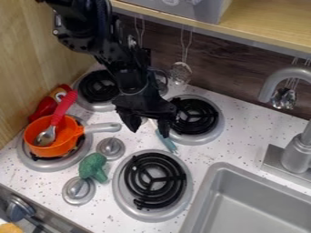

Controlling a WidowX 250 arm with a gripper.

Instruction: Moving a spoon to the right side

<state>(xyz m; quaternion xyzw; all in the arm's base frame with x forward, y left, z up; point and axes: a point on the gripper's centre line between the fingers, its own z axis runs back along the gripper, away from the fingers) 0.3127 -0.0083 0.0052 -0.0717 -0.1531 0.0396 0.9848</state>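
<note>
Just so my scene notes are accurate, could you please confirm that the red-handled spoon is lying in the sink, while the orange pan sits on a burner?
Not quite: the camera view shows the red-handled spoon resting in the orange pan, not in the sink. The pan does sit on a burner.

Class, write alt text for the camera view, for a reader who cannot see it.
A robot's open gripper hangs over a speckled counter with stove burners, while a red-handled spoon rests in an orange pan at picture left. Green broccoli lies near the pan; a grey sink is at lower right.
</note>
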